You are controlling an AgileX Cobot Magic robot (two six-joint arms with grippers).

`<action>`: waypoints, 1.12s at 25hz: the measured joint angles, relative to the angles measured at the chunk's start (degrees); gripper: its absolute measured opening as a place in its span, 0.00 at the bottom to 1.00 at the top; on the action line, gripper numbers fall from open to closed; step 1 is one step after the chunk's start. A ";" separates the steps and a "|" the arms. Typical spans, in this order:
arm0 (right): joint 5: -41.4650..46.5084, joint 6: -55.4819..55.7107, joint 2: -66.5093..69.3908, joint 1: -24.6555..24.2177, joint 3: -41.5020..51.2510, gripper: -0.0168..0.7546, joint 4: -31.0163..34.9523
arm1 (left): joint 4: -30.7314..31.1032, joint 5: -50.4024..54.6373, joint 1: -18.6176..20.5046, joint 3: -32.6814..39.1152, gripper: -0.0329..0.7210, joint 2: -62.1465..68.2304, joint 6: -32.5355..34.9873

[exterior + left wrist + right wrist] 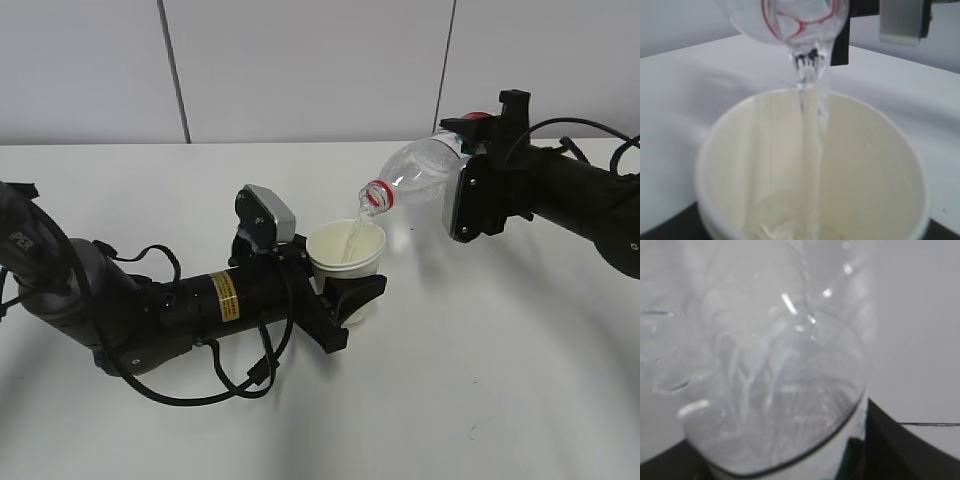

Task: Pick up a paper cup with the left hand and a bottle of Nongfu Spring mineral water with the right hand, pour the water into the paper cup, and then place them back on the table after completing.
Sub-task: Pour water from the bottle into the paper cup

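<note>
The left hand's gripper (352,295) is shut on a white paper cup (347,253) and holds it upright above the table (480,380). The right hand's gripper (472,150) is shut on a clear bottle (420,170) with a red neck ring, tilted mouth-down to the left over the cup. A thin stream of water (353,228) runs from the bottle mouth into the cup. In the left wrist view the cup (740,165) fills the frame with the stream (810,150) falling into it from the bottle (790,20). In the right wrist view the bottle (765,365) fills the frame.
The white table spreads all around both arms. A pale wall (300,60) with vertical seams stands behind its far edge. Black cables (200,390) loop on the table under the left arm.
</note>
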 joint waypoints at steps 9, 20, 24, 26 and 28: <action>-0.12 -0.46 0.00 0.00 0.00 0.56 0.00 | 0.10 0.19 0.00 0.00 0.58 0.00 0.00; -0.12 -0.86 0.00 0.00 0.00 0.56 0.00 | 0.15 0.23 0.00 0.00 0.58 0.00 0.00; -0.22 -0.86 0.00 0.00 -0.02 0.56 0.00 | 0.15 0.30 0.00 0.00 0.58 0.00 0.00; -0.22 -0.86 0.00 0.00 -0.02 0.56 0.00 | 0.15 0.30 0.00 0.00 0.58 0.00 0.00; -0.22 -0.86 0.00 0.00 -0.02 0.56 0.00 | 0.15 0.35 0.00 0.00 0.58 0.00 0.00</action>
